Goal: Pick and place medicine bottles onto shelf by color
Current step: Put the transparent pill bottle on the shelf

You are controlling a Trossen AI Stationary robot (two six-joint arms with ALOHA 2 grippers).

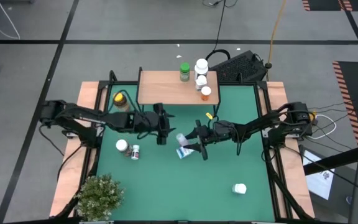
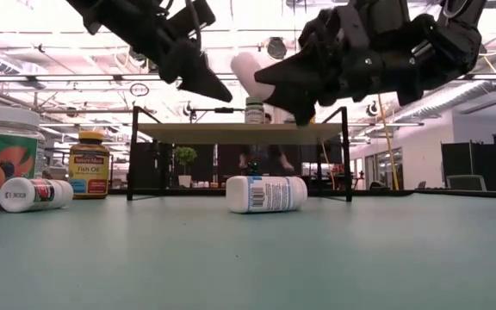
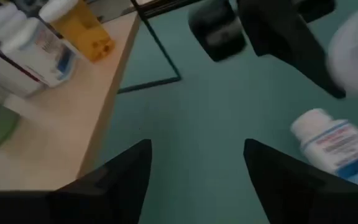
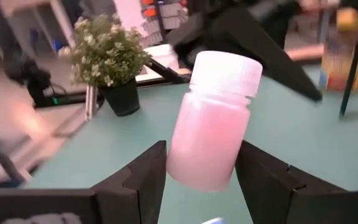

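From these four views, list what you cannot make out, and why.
- Labels of the shelf bottles: too small in the high view, blurred in the left wrist view.
- The fallen blue-white bottle: cut off by the left wrist picture's edge.
- Shelf top: edge-on in the low view, so its bottles mostly hide.

The green mat (image 1: 166, 180) carries the shelf (image 1: 160, 90) at twelve o'clock and a potted plant (image 1: 99, 196) at seven. Loose bottles lie at centre (image 1: 184, 152), nine (image 1: 122, 146) and five (image 1: 239, 188).

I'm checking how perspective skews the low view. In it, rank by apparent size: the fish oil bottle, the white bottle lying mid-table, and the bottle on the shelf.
1. White bottle lying mid-table, nearest the camera.
2. Fish oil bottle; close to the first, so that order is unsure.
3. Bottle on the shelf, farthest and partly hidden.
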